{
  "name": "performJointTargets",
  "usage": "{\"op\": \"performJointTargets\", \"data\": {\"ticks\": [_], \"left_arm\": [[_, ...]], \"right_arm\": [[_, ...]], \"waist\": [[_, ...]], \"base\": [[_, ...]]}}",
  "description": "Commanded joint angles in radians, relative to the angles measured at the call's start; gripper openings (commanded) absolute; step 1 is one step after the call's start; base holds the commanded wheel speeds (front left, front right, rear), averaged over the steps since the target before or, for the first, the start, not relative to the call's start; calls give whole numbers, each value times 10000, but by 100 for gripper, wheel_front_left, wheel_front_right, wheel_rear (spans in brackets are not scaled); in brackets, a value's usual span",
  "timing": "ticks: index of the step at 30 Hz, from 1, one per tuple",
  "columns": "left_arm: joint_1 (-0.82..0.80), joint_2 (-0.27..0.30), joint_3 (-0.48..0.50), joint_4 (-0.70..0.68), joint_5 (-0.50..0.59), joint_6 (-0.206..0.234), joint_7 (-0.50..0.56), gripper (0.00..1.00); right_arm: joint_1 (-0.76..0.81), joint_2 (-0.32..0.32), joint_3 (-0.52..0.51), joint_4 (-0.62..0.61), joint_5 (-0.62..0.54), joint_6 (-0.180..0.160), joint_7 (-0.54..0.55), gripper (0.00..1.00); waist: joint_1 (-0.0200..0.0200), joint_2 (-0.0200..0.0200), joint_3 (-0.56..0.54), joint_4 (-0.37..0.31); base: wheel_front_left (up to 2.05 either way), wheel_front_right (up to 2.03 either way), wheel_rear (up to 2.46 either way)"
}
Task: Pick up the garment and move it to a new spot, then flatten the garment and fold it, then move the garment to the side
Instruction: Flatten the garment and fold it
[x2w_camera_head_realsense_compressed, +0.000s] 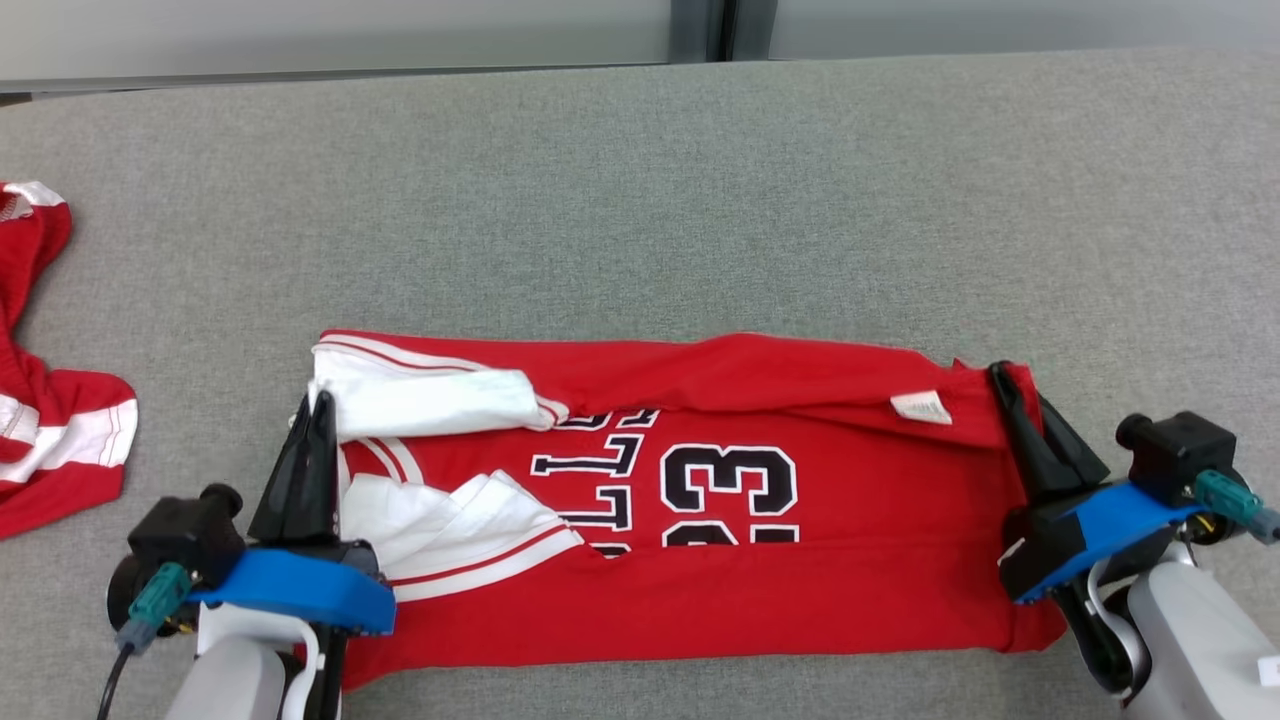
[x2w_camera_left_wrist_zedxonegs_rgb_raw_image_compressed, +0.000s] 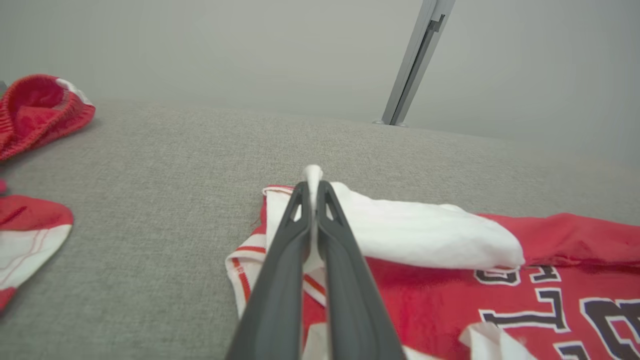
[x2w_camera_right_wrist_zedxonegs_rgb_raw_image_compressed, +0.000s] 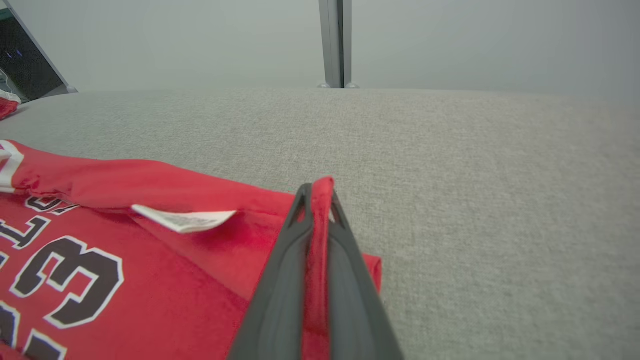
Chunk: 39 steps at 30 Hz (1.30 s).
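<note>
The garment (x2w_camera_head_realsense_compressed: 700, 560) is a red jersey with white trim and black lettering, lying partly folded across the near part of the grey table (x2w_camera_head_realsense_compressed: 640, 200). My left gripper (x2w_camera_head_realsense_compressed: 322, 400) is shut on its white trimmed edge at the left end; in the left wrist view the white cloth (x2w_camera_left_wrist_zedxonegs_rgb_raw_image_compressed: 313, 175) pokes out between the fingertips. At the right end my right gripper (x2w_camera_head_realsense_compressed: 1000, 372) is shut on the red corner, and the right wrist view shows red fabric (x2w_camera_right_wrist_zedxonegs_rgb_raw_image_compressed: 320, 240) pinched between the fingers. A white label (x2w_camera_head_realsense_compressed: 921, 407) lies near that corner.
A second red and white garment (x2w_camera_head_realsense_compressed: 50, 440) lies crumpled at the table's left edge, also seen in the left wrist view as red cloth (x2w_camera_left_wrist_zedxonegs_rgb_raw_image_compressed: 40, 110). Bare grey table surface stretches beyond the jersey toward the far wall and a grey post (x2w_camera_right_wrist_zedxonegs_rgb_raw_image_compressed: 335, 45).
</note>
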Motion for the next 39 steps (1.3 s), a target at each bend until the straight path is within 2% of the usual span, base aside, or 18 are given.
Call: {"op": "performJointTargets", "data": {"ticks": [1,4,5,6,7,8,19,27,39], "left_arm": [[187,-70,130,-12,38,-47,-45,0],[415,-239,346,-61,142,-86,-45,0],[510,-297,430,-78,176,-94,-45,0],[591,-344,505,-89,219,-102,-45,0],[648,-403,581,-130,246,-119,-45,53],[715,-469,675,-166,291,-132,-45,100],[1251,-1125,2003,-1380,1407,-139,-46,100],[1435,-1568,2797,-2385,2556,-50,-44,100],[1434,-1750,2666,-2452,3372,281,-44,100]], "right_arm": [[271,42,-90,-131,-40,2,-28,0],[527,110,-237,-341,-77,2,-30,0],[598,120,-331,-385,-43,2,-28,29],[665,133,-429,-437,-29,2,-30,72],[734,175,-500,-489,-10,2,-28,100],[794,207,-545,-551,-17,2,-30,100],[1551,435,-1492,-1476,-228,3,-29,100],[1150,619,-1569,-65,-51,3,-30,100],[477,973,-575,2242,801,2,-6,100]], "waist": [[1,1,-36,-25],[1,1,-95,-63],[1,1,-109,-77],[1,1,-138,-90],[1,1,-154,-98],[1,1,-179,-108],[1,1,-504,-100],[1,1,-556,-41],[1,1,-432,65]], "base": [[0,0,0],[0,0,0],[0,0,0],[0,0,0],[0,0,0],[0,0,0],[0,0,0],[0,0,0],[0,0,0]]}}
